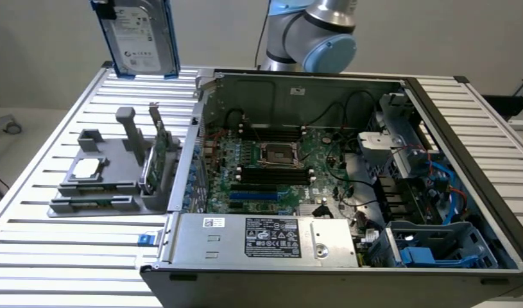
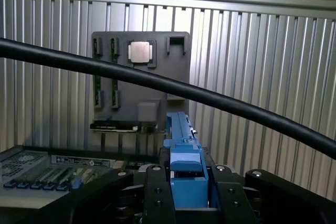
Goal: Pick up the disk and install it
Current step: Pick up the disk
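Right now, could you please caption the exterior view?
The disk hangs upright above the slatted table, at the exterior view's left of the open computer case.

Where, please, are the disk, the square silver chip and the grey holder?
disk (image 1: 138, 38), exterior view, white label face.
square silver chip (image 1: 86, 168), exterior view, top face.
grey holder (image 1: 115, 158), exterior view, base.

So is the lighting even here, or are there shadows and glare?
Exterior view: soft, even light on the slatted table; the open computer case is dimmer inside. Wrist view: the table's ridges catch bright streaks, and a black cable crosses as a dark band.
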Robot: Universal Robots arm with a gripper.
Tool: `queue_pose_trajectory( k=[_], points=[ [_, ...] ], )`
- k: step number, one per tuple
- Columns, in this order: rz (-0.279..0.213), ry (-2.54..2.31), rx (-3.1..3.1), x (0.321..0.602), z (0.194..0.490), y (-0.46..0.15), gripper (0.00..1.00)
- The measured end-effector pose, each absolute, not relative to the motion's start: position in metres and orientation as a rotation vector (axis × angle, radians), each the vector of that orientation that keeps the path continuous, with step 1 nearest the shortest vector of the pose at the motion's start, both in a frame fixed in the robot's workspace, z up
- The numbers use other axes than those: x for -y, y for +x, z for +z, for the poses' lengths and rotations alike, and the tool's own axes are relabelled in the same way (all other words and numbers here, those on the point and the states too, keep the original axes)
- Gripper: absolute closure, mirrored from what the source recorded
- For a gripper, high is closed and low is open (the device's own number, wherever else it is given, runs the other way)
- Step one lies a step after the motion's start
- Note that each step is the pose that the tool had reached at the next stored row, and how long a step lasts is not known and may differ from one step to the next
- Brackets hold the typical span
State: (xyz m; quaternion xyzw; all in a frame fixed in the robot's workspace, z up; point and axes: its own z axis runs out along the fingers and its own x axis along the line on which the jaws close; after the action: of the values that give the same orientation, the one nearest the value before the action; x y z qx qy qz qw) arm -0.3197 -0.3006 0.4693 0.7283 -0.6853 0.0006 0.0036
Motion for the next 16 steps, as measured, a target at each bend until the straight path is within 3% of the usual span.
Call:
queue_pose_trajectory(
  k=[16],
  points=[
    [-0.016,2.294,2.158,0.327,0.482,-0.263,0.67]
  ],
)
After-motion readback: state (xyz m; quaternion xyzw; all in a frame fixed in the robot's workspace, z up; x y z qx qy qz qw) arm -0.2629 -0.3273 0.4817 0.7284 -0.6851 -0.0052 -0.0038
